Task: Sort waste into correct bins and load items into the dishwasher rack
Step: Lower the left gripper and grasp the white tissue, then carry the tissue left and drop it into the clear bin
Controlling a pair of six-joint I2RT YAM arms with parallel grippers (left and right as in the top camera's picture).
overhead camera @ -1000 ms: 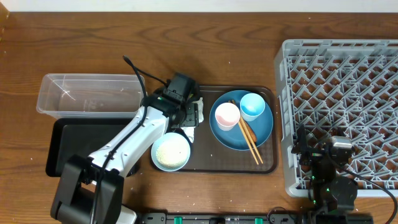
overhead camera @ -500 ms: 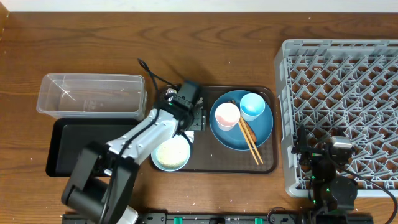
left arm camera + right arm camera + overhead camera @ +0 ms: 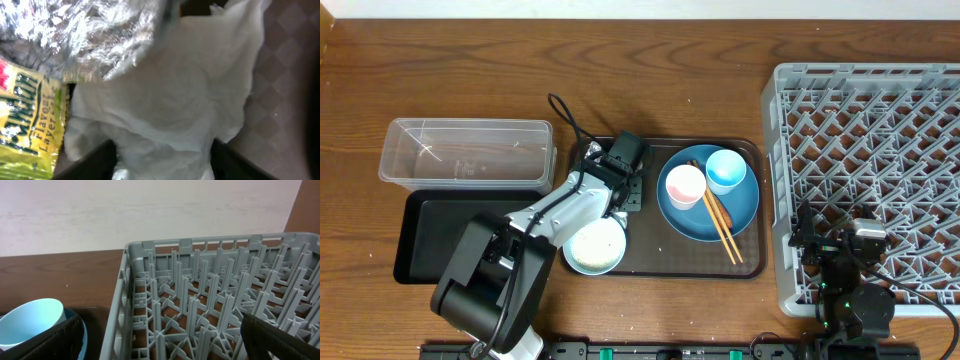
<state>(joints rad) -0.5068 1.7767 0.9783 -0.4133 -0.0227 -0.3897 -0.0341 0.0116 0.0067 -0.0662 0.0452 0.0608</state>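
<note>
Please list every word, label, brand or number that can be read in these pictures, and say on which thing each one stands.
"Flavour": on the yellow-green part of the wrapper, printed sideways, left wrist view.
"Layer": the line next to it; it runs off the picture's edge.
Large dark-green brand letters beside these: cropped and blurred, not readable.
No other text shows in any view.
</note>
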